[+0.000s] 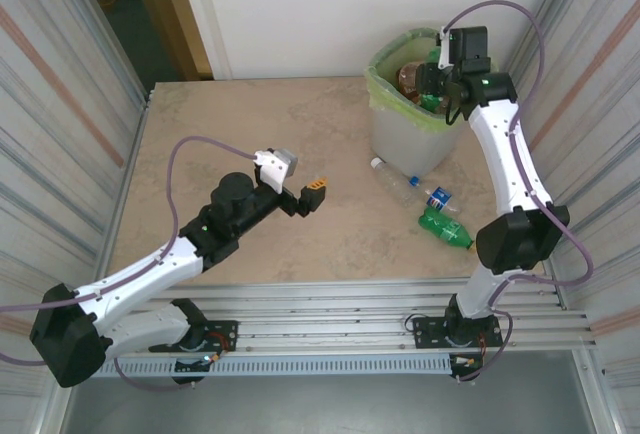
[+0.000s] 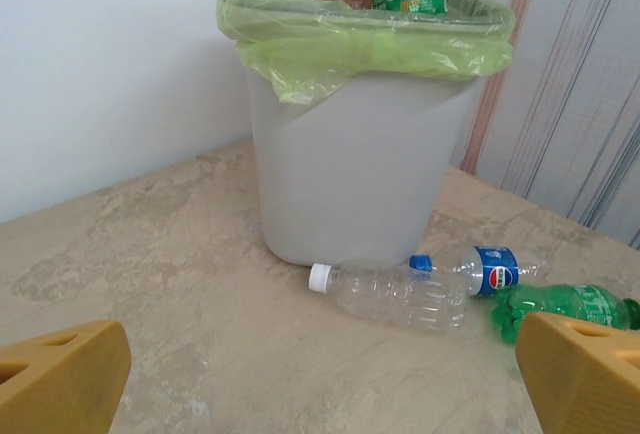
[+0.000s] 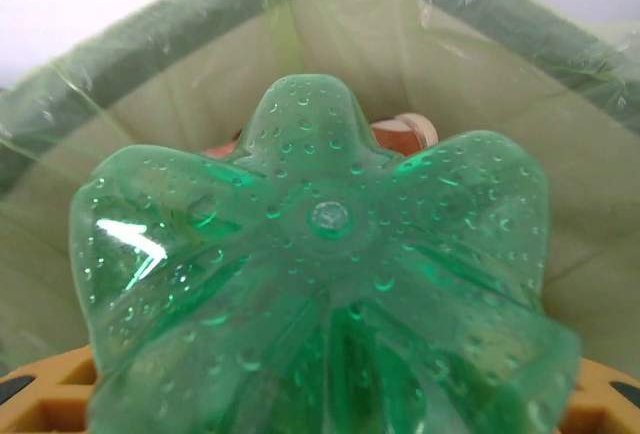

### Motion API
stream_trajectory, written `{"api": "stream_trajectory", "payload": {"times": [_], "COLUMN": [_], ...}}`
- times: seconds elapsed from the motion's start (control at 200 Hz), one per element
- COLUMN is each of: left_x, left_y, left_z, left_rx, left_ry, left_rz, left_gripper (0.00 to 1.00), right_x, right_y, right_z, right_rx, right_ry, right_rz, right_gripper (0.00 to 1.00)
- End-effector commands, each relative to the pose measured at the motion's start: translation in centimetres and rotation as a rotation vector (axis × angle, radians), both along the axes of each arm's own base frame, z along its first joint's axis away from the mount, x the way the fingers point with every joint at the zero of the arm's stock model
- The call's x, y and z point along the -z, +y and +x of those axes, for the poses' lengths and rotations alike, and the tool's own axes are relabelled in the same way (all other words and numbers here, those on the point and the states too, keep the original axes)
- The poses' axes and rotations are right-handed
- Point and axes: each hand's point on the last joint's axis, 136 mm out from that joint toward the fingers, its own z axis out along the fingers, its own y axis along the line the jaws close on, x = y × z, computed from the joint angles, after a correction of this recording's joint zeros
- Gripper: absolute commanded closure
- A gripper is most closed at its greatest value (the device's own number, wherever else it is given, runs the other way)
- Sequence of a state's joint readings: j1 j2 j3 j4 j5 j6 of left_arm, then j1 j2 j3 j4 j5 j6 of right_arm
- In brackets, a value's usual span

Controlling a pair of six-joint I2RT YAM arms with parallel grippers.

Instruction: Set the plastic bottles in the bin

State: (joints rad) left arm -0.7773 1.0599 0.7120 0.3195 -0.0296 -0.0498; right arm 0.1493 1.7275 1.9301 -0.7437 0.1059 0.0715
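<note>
R tool [image 1: 436, 84] clamped on held green btl [image 3: 320, 284], at mouth of bin [image 2: 350, 174]. L tool [image 1: 297, 176] jaws wide apart, empty, over worktop [image 1: 220, 134]. Lying near bin base: clear btl [image 2: 395, 294], blue-label btl [image 2: 495, 266], loose green btl [image 2: 570, 304].

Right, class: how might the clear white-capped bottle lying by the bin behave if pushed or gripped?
Lying on its side and round-bodied, the clear bottle would probably roll if nudged. It looks empty and thin-walled, so likely light and easily dented.
</note>
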Motion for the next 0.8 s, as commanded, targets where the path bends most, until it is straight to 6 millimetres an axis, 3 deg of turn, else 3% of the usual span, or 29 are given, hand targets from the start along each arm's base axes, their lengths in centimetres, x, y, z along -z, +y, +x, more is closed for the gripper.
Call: {"api": "stream_trajectory", "payload": {"times": [0.0,0.225,0.366,0.501,0.646,0.792], "left_x": [-0.3,-0.2,-0.2,-0.1,-0.1,-0.2], "left_y": [0.5,0.2,0.1,0.1,0.1,0.1], "left_z": [0.3,0.4,0.5,0.5,0.5,0.5], "left_rx": [-0.016,-0.012,-0.009,-0.011,-0.008,-0.007], "left_ry": [-0.005,0.004,0.01,0.014,0.015,0.016], "left_rz": [-0.026,-0.028,-0.029,-0.031,-0.032,-0.034], "left_gripper": [0.01,0.01,0.01,0.01,0.01,0.01], "right_x": [-0.5,0.0,-1.0,-2.4,-3.5,-3.2], "right_y": [-0.8,0.0,1.1,2.4,3.5,3.7], "right_z": [0.2,-0.3,-1.1,-1.9,-2.4,-2.2], "right_rx": [0.024,-0.013,-0.058,-0.112,-0.154,-0.158], "right_ry": [-0.005,0.02,0.003,-0.029,-0.062,-0.063], "right_rz": [-0.086,-0.073,-0.026,0.043,0.103,0.12], "right_gripper": [0.48,0.41,0.28,0.24,0.25,0.38]}}
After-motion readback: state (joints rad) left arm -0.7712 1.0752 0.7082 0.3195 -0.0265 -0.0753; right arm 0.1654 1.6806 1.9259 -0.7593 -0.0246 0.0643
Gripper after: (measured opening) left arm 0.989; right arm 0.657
